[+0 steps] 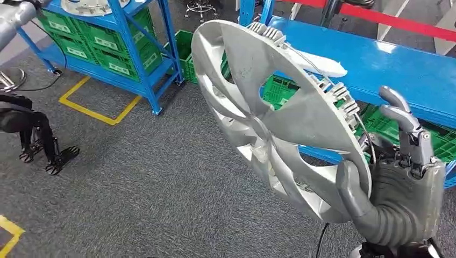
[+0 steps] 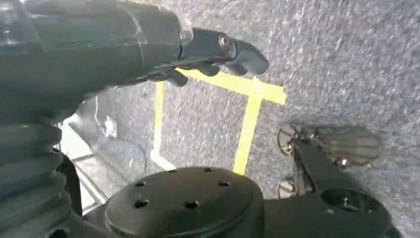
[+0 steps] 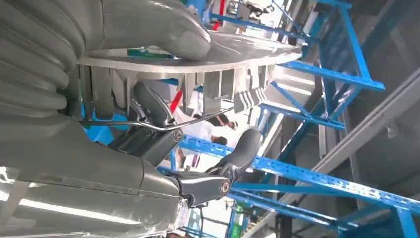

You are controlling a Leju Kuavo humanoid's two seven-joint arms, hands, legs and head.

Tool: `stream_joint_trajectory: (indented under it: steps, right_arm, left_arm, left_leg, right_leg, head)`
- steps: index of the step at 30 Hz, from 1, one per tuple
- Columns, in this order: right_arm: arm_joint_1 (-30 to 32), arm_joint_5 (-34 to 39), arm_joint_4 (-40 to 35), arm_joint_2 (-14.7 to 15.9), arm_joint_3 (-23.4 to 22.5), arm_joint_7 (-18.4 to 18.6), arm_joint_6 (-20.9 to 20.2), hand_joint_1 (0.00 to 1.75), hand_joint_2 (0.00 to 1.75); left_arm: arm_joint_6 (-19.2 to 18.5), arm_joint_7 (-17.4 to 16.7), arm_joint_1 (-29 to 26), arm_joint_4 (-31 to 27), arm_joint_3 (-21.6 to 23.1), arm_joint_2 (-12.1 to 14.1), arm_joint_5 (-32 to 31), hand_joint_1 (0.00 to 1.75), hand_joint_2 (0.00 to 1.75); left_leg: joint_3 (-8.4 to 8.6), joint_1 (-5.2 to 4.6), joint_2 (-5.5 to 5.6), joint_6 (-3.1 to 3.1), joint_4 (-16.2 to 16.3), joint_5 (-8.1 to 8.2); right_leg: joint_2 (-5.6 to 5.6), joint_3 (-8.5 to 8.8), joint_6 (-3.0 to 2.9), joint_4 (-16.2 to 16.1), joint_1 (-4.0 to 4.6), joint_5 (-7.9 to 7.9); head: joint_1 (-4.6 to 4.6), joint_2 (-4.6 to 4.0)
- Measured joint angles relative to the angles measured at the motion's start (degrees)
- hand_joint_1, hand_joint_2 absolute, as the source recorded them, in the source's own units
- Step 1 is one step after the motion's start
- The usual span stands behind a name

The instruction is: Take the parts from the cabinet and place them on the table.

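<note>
Transport step: right hand (image 1: 400, 188) grips the silver wheel cover (image 1: 269, 107) by its rim, left hand (image 2: 218, 49) hanging with nothing held; next, lay it flat on the blue table (image 1: 398, 70)

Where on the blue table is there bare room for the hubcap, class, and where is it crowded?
The blue table is bare beyond the hubcap held by the right hand. Crowded: green crates beneath the table, and the blue cabinet packed with crates.
</note>
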State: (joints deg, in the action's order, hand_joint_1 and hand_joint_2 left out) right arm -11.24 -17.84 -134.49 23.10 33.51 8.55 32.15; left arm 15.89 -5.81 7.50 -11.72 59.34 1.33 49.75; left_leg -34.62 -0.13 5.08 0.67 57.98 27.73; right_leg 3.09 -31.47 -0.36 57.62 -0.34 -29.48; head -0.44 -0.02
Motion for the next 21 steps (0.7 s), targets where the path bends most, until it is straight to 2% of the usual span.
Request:
stream_joint_trajectory:
  steps: [1,2,3,4,6,7,8,9,10,11,12,13,14,16,17,18,19,20,21]
  right_arm:
    - [-0.06,0.07,0.09,0.00,0.04,0.00,0.00,1.75,1.75]
    - [-0.18,0.07,0.15,-0.09,0.11,0.00,-0.02,1.75,1.75]
    - [-0.16,0.11,0.31,-0.15,0.17,-0.02,0.00,1.75,1.75]
    - [-0.30,0.00,0.33,-0.17,0.20,-0.09,0.02,1.75,1.75]
    - [-0.26,0.02,0.44,-0.31,0.31,-0.09,0.00,1.75,1.75]
    - [-0.25,0.04,0.57,-0.33,0.41,-0.09,0.00,1.75,1.75]
    - [-0.25,0.07,0.74,-0.33,0.50,-0.09,0.00,1.75,1.75]
    - [-0.27,0.07,0.88,-0.33,0.61,-0.09,0.00,1.75,1.75]
    - [-0.28,0.09,0.92,-0.33,0.70,-0.09,0.00,1.75,1.75]
    - [-0.32,0.09,0.94,-0.37,0.77,-0.09,0.00,1.75,1.75]
    - [-0.33,0.09,0.94,-0.44,0.85,-0.09,0.00,1.75,1.75]
    - [-0.41,0.09,0.94,-0.46,0.87,-0.11,0.02,1.75,1.75]
    - [-0.46,0.11,0.96,-0.48,0.96,-0.11,0.00,1.75,1.75]
    - [-0.55,0.15,0.96,-0.57,1.05,-0.11,0.00,1.75,1.75]
    - [-0.64,0.17,0.96,-0.59,1.09,-0.11,0.00,1.75,1.75]
    - [-0.73,0.26,0.96,-0.59,1.18,-0.11,-0.02,1.75,1.75]
    - [-0.74,0.33,0.94,-0.61,1.22,-0.22,-0.02,1.75,1.75]
    - [-0.73,0.50,0.98,-0.61,1.29,-0.37,0.00,1.75,1.75]
    - [-0.73,0.59,1.01,-0.61,1.33,-0.50,0.02,1.75,1.75]
  left_arm:
    - [0.09,-0.09,0.05,0.00,0.00,0.04,0.09,0.00,1.75]
    - [0.11,-0.15,0.06,0.00,0.00,0.50,0.11,0.00,1.75]
    - [0.13,-0.20,0.09,-0.02,0.00,0.37,0.11,0.00,1.75]
    - [0.15,-0.20,0.12,-0.02,0.00,0.37,0.15,0.00,1.75]
    - [0.13,-0.13,0.26,-0.04,0.00,0.44,0.31,0.00,1.75]
    - [0.11,-0.13,0.47,-0.04,0.00,0.46,0.31,0.00,1.75]
    - [0.11,-0.13,0.50,-0.04,0.00,0.46,0.28,0.00,1.75]
    - [0.11,-0.15,0.49,-0.04,0.00,0.48,0.31,0.00,1.75]
    - [0.13,-0.20,0.47,-0.04,0.00,0.61,0.28,0.00,1.75]
    - [0.15,-0.22,0.37,-0.04,0.02,0.61,0.28,0.00,1.75]
    - [0.15,-0.26,0.32,-0.04,0.02,0.59,0.31,0.00,1.75]
    - [0.15,-0.24,0.34,-0.04,0.02,0.59,0.28,0.00,1.75]
    - [0.15,-0.24,0.35,-0.04,0.02,0.59,0.28,0.00,1.75]
    - [0.15,-0.24,0.19,-0.04,0.02,0.66,0.31,0.00,1.75]
    - [0.15,-0.17,0.15,-0.04,0.02,0.74,0.31,0.00,1.75]
    - [0.15,0.00,0.13,-0.02,0.02,0.74,0.41,0.00,1.75]
    - [0.13,0.35,0.19,-0.02,0.02,0.74,0.46,0.00,1.75]
    - [0.02,0.65,0.21,-0.04,0.02,0.68,0.50,0.00,1.75]
    - [-0.07,0.85,0.20,-0.04,0.02,0.63,0.57,0.00,1.75]
  left_leg:
    - [0.00,-0.11,0.49,-0.37,-0.19,-0.14]
    - [-0.07,-0.23,-0.62,-0.44,0.31,0.49]
    - [-0.74,-0.65,-3.83,-0.86,1.81,1.83]
    - [-2.37,-0.34,-4.96,-1.32,5.08,3.94]
    - [-6.50,0.20,-5.15,-2.03,13.89,7.81]
    - [-7.63,0.33,-5.16,-2.34,16.43,8.31]
    - [-7.27,0.54,-5.19,-2.52,16.02,7.39]
    - [-5.77,0.72,-5.37,-2.62,13.36,5.48]
    - [-3.19,0.79,-5.99,-2.73,9.00,3.07]
    - [-0.20,0.83,-7.53,-2.76,3.64,0.67]
    - [1.19,0.32,-10.53,-2.87,1.01,1.49]
    - [1.20,0.11,-10.48,-2.01,0.09,1.36]
    - [0.88,0.03,-9.94,-1.42,0.45,1.39]
    - [0.55,-0.12,-8.59,-0.76,0.55,1.35]
    - [0.70,0.20,-7.84,-0.23,0.16,1.01]
    - [0.68,0.27,-7.11,0.00,0.13,0.87]
    - [0.67,0.27,-6.49,0.37,0.13,0.81]
    - [0.67,0.19,-5.78,0.62,0.14,0.75]
    - [0.67,0.03,-5.09,0.86,0.14,0.75]
  right_leg:
    - [-0.52,0.13,-0.23,-0.40,-0.11,0.22]
    - [-1.49,0.55,-0.36,-1.37,-0.66,0.69]
    - [-1.80,0.86,-0.54,-1.71,-0.63,0.78]
    - [-2.42,0.90,-0.68,-1.72,-0.61,0.84]
    - [-3.90,0.88,-0.68,-1.58,-0.57,0.72]
    - [-4.73,0.89,-0.65,-1.53,-0.60,0.65]
    - [-5.32,0.92,-0.49,-1.47,-0.63,0.55]
    - [-5.88,0.95,-0.31,-1.35,-0.69,0.43]
    - [-6.30,1.04,-0.05,-1.13,-0.78,0.25]
    - [-6.73,1.12,0.27,-0.85,-0.89,-0.02]
    - [-7.04,1.10,0.63,-0.70,-0.70,-0.24]
    - [-7.41,0.87,1.04,-0.12,-0.33,-0.50]
    - [-7.98,0.93,1.21,-0.28,-0.20,-0.44]
    - [-9.38,1.29,1.60,-0.63,-0.29,-0.47]
    - [-9.30,1.39,2.05,-0.51,-0.46,-0.97]
    - [-6.40,1.04,2.33,0.68,-0.70,-2.26]
    - [-4.55,-0.22,2.31,3.89,-0.74,-4.39]
    - [-3.84,-2.22,2.25,8.42,-0.65,-6.68]
    - [-3.53,-4.16,2.19,12.55,-0.58,-8.31]
  head:
    - [-0.02,0.00]
    - [0.02,0.00]
    - [-0.34,0.00]
    - [-0.70,0.00]
    - [-0.87,0.00]
    - [-1.03,0.00]
    - [-1.09,0.00]
    - [-1.11,0.00]
    - [-1.09,0.00]
    - [-1.22,0.00]
    - [-1.37,0.00]
    - [-1.66,0.00]
    - [-1.42,0.00]
    - [-1.16,0.00]
    - [-1.14,0.00]
    - [-0.92,0.00]
    - [-0.67,0.00]
    - [-0.35,0.00]
    - [-0.15,0.00]
